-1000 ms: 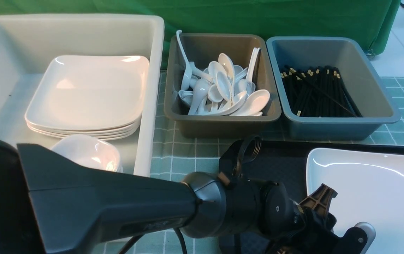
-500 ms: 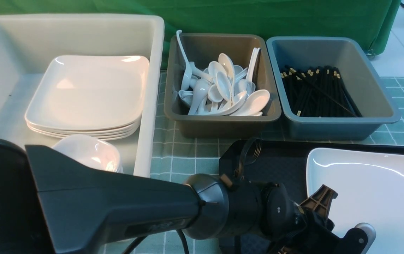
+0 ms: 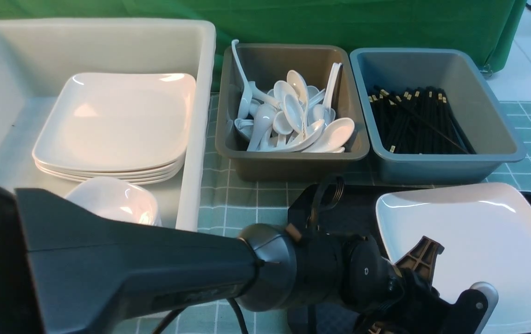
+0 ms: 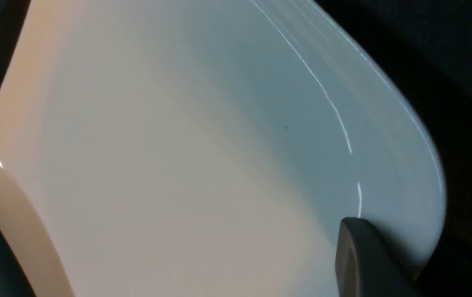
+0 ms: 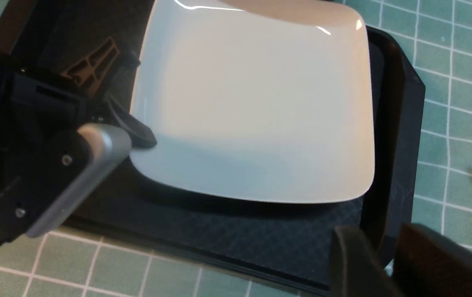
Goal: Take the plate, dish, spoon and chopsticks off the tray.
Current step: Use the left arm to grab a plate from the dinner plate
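Front view shows three containers on the checked surface (image 3: 237, 199), all beyond the left hand (image 5: 139, 139). Farthest to that hand's left is one white tub (image 3: 205, 93), which holds a stack of plates (image 3: 117, 120), four by the edges I can count, and one dish (image 3: 117, 202) just in front of the stack. Beyond the hand and to its left is one grey bin (image 3: 288, 167) with a heap of white spoons (image 3: 293, 120), too tangled to count. To that bin's right and touching it is one blue-grey bin (image 3: 432, 169) holding many black chopsticks (image 3: 418, 123). One black tray (image 3: 339, 208) lies under the hand and carries a single plate (image 3: 469, 250). The left hand is closed on this plate's rim at a corner, with one finger (image 4: 364, 255) lying on the upper face. A shadow shows under one edge of the plate. The right hand (image 5: 388, 268) hangs over the tray's corner, its fingers (image 5: 351, 264) slightly apart with nothing between them.
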`<action>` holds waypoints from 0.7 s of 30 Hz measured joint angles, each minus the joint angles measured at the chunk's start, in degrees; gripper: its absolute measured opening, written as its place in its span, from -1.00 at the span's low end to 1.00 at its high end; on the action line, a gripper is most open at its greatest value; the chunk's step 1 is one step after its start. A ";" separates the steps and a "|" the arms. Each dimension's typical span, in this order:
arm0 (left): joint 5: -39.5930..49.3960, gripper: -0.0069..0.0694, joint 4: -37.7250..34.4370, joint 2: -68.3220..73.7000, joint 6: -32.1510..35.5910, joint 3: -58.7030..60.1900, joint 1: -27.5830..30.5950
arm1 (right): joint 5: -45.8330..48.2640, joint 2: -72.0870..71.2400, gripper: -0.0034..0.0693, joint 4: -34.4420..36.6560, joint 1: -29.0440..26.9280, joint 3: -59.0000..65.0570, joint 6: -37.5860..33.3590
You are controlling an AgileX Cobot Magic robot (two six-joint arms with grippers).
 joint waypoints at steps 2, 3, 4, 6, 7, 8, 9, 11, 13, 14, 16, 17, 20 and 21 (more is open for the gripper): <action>2.62 -0.63 1.62 -1.56 -3.71 0.00 0.00 | -0.13 0.00 -0.37 0.00 0.00 0.00 0.00; 5.05 -0.64 3.11 -2.51 -5.97 0.00 0.00 | -0.26 0.00 -0.37 0.00 0.00 0.00 0.00; 5.80 -0.65 3.53 -2.85 -6.72 0.00 0.06 | -0.32 0.00 -0.37 0.00 0.00 0.00 0.00; 9.44 -0.66 5.49 -4.38 -10.45 0.00 0.06 | -0.38 0.00 -0.37 0.00 0.00 0.00 -0.06; 10.55 -0.66 6.10 -5.04 -12.13 0.00 0.06 | -0.43 0.00 -0.37 0.00 0.00 0.00 -0.06; 11.34 -0.66 6.77 -5.56 -14.36 0.00 0.06 | -0.57 0.00 -0.37 0.00 0.00 0.00 -0.06; 11.84 -0.66 7.14 -6.00 -16.16 0.00 0.06 | -0.70 0.00 -0.37 0.00 0.00 0.00 -0.01; 12.23 -0.66 7.31 -6.88 -20.10 0.00 0.06 | -1.13 0.00 -0.37 0.00 0.00 0.00 -0.01; 12.15 -0.66 7.34 -7.59 -24.09 0.00 0.06 | -1.63 0.00 -0.37 0.00 0.00 0.00 -0.06; 11.94 -0.66 7.34 -7.78 -25.31 0.00 0.06 | -2.05 0.00 -0.37 0.00 0.00 0.00 -0.06; 12.14 -0.66 8.19 -7.96 -27.54 0.00 0.06 | -3.09 0.00 -0.37 0.00 0.00 0.00 -0.06; 12.62 -0.66 8.98 -8.11 -28.70 0.00 0.06 | -3.40 0.00 -0.37 0.00 0.00 0.00 -0.06; 14.84 -0.66 10.01 -9.48 -30.82 0.00 0.06 | -3.67 0.00 -0.37 0.00 0.00 0.00 -0.06; 15.65 -0.66 10.01 -10.35 -31.70 0.00 0.06 | -3.83 0.00 -0.37 0.00 0.00 0.00 -0.06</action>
